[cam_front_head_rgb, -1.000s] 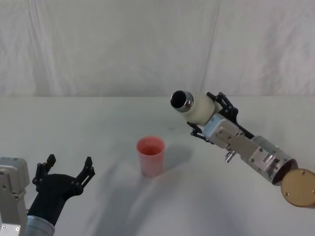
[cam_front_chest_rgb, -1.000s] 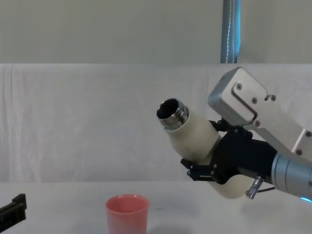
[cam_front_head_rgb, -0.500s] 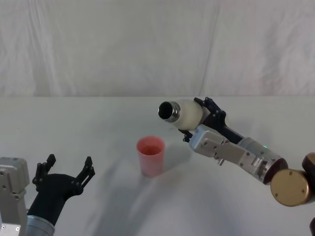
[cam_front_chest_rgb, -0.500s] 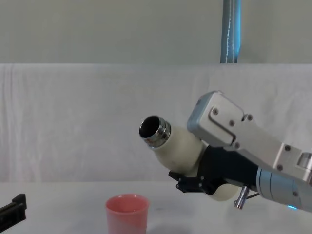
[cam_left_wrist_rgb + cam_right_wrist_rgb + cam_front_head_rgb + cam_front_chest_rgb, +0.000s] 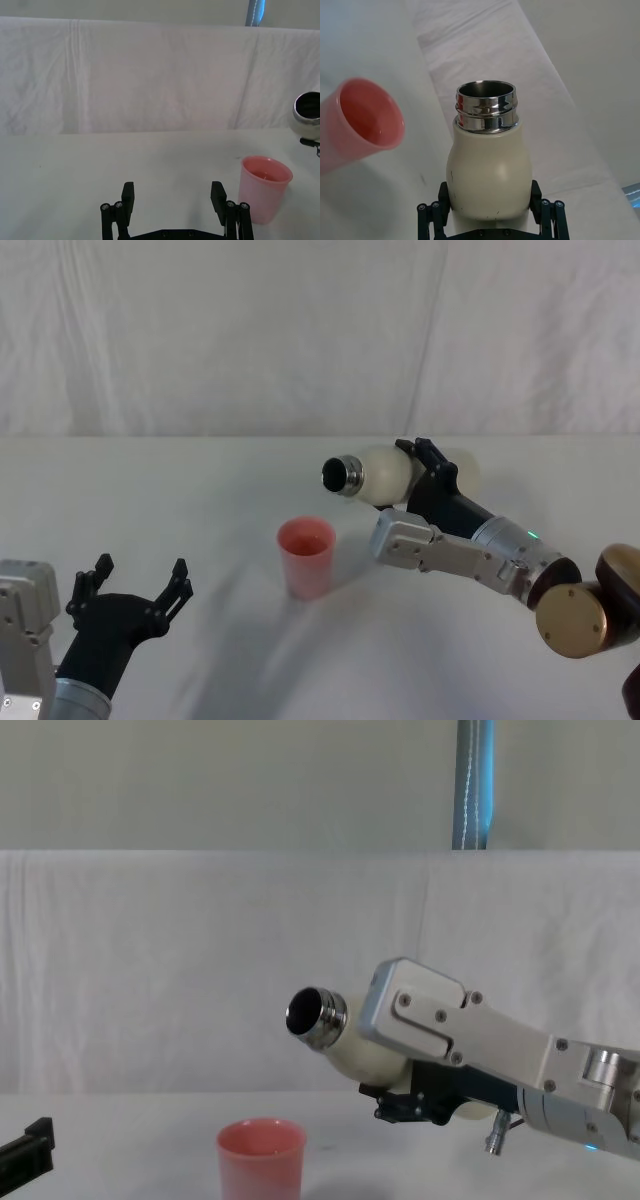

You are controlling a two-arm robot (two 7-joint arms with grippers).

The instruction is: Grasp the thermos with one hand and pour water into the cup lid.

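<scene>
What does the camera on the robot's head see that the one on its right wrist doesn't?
Head view alone: the left gripper, open and idle at the table's near left, and the right arm's long body. Right wrist view alone: straight along the thermos to its steel mouth, with the right gripper clamped on its body. Both: the tilted thermos and the pink cup lid standing upright.

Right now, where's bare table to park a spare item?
Free: the stretch between the left claw and the cup lid, and the far strip along the white backdrop. Crowded: to the right of the cup lid, where the right claw holds the thermos tilted above the table.
</scene>
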